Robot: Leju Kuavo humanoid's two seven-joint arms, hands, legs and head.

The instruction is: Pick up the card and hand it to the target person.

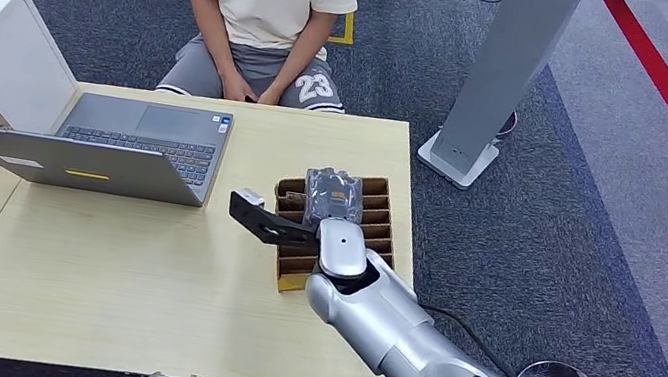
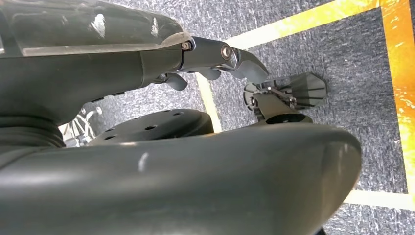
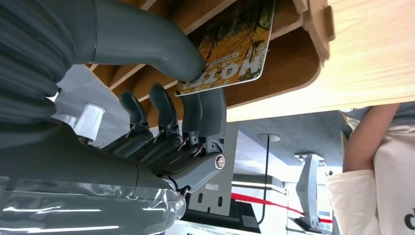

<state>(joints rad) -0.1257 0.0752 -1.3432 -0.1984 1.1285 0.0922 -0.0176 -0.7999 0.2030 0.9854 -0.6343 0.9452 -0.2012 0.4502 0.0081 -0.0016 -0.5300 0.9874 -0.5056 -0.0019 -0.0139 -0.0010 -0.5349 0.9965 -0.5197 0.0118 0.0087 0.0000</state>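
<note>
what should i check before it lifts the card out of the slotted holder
1. Right hand grips the card, thumb on its face, fingers behind: ok.
2. Card free of the wooden holder: not ok, it sits in a slot.
3. Grip firmness: cannot tell.
4. Person seated across the table, facing it: ok.
5. Person's hands ready to receive: not ok, they rest in the lap.
6. Laptop off to the side of the holder: ok.

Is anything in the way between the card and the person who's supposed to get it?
Nothing visible. The right hand is at the card in the wooden rack. From there to the person, there is bare table; the laptop sits off to one side.
</note>
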